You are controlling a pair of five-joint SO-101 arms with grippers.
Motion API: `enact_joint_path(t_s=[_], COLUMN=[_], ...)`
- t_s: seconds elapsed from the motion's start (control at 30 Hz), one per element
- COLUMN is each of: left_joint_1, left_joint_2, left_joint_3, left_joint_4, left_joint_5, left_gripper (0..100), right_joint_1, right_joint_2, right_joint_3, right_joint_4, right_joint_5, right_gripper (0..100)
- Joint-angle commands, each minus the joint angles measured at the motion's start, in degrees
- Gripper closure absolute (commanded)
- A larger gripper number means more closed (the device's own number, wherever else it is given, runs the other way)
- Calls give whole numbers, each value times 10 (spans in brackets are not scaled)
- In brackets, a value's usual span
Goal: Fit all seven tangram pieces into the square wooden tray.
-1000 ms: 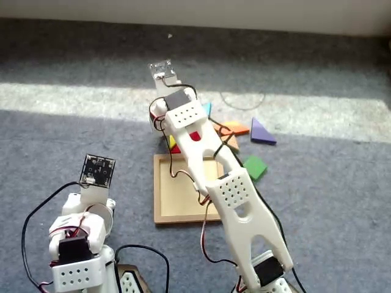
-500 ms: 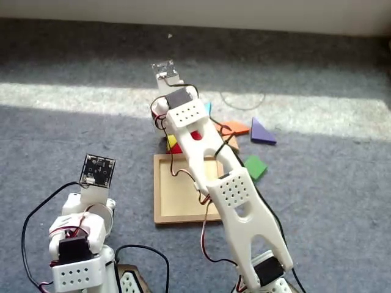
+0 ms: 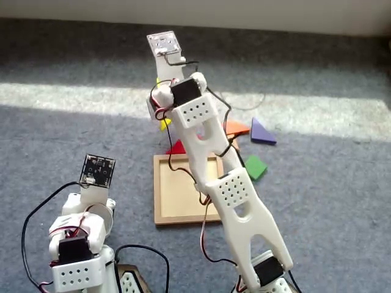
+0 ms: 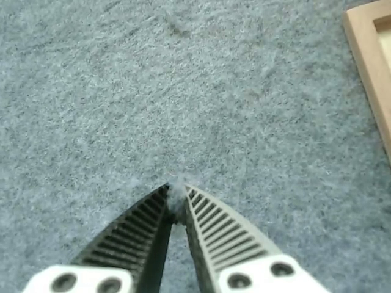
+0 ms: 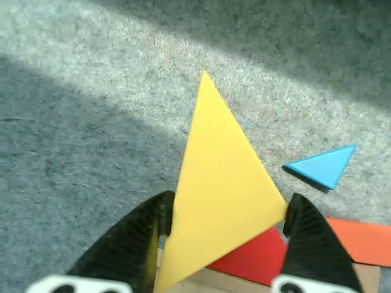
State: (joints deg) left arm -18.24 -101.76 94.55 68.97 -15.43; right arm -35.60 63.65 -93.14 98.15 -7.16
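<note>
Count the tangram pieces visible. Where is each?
6. Yellow in the right fingers; red by the tray's far edge; blue, orange, purple and green on the carpet. A seventh may hide under the arm.

Tabletop (image 3: 91,134) left of tray (image 3: 157,189): open, only left tool (image 4: 177,192), closed, over it. Right arm (image 3: 235,201) blocks tray's right half. Beyond far edge: right tool (image 5: 229,201) w/ yellow triangle (image 5: 214,159), red (image 3: 177,148), orange (image 3: 237,127), purple (image 3: 261,132) pcs; green pc (image 3: 255,167) right.
</note>
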Motion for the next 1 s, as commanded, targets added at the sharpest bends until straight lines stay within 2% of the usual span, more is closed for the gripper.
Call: enact_joint_path(t_s=[0.0, 0.33, 0.5, 0.73, 0.83, 0.97], left_joint_1=[-5, -5, -5, -5, -5, -5], left_joint_2=[-25, -25, -25, -25, -25, -25], left_joint_3=[-4, -4, 20, 21, 21, 21], left_joint_4=[-4, -6, -53, -54, -54, -54], left_joint_5=[-4, -4, -4, -4, -4, -4], left_gripper=[992, 992, 992, 992, 992, 992], right_joint_1=[-6, -21, -26, -30, -35, -59], right_joint_2=[-13, -15, -68, -255, -328, -385], right_joint_3=[-67, -51, -3, 293, 408, 532], right_joint_4=[29, 31, 32, 29, 28, 27], right_joint_5=[-4, -3, -3, 1, 31, 33], right_gripper=[789, 789, 789, 789, 789, 789])
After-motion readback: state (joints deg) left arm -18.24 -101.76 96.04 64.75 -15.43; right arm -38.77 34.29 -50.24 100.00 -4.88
